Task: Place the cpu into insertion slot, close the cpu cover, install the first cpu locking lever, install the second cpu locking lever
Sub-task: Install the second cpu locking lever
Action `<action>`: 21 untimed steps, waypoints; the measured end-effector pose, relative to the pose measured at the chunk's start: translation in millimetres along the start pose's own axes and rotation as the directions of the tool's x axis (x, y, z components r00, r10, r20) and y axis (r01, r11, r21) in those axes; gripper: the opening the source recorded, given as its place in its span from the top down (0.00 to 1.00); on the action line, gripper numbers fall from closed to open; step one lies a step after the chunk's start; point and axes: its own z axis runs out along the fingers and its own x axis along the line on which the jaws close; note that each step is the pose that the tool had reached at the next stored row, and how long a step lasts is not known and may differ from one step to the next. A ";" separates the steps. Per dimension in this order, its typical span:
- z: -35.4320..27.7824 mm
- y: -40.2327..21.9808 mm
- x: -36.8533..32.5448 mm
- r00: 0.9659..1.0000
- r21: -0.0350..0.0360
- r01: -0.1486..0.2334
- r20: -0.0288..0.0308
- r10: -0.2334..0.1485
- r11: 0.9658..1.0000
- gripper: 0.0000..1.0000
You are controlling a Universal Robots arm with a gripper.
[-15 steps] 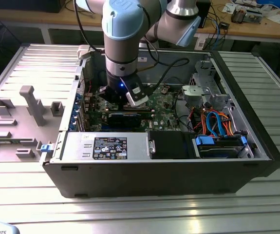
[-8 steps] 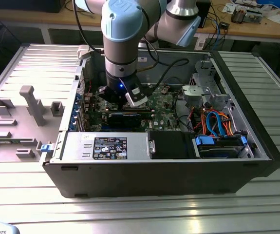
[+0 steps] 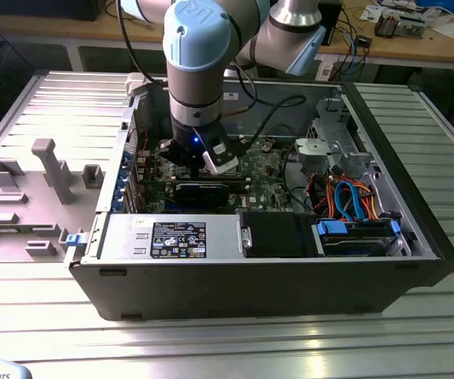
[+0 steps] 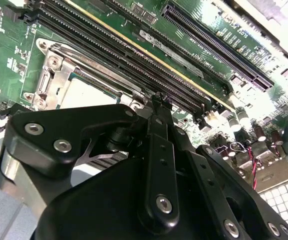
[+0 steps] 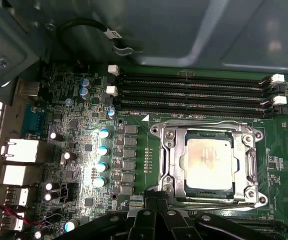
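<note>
Inside the slot (image 5: 207, 162) on the green board (image 5: 133, 150) we see the chip (image 5: 206, 161) lying flat, framed by the metal cover (image 5: 170, 155) and bordered by long memory slots (image 5: 194, 95). Our arm reaches straight down into the open computer case (image 3: 416, 237) on the bench (image 3: 211, 347). Its claw (image 5: 156, 197) hovers beside the cover's edge, clenched on nothing.

Motherboard (image 5: 133, 150) green w/ black memory slots (image 5: 194, 95), white clips. Cpu (image 5: 206, 157) silver-grey top; cpu cover (image 5: 171, 150) silvery frame. Gripper (image 4: 156, 107) matte black, silver screws. Arm (image 3: 199, 47) light blue & grey. PC case (image 3: 250, 288) dark grey; cables (image 3: 353, 197) blue, orange.
</note>
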 end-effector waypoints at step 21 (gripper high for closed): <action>5.7 -0.9 1.8 1.000 -0.014 0.000 0.001 0.000 1.000 0.89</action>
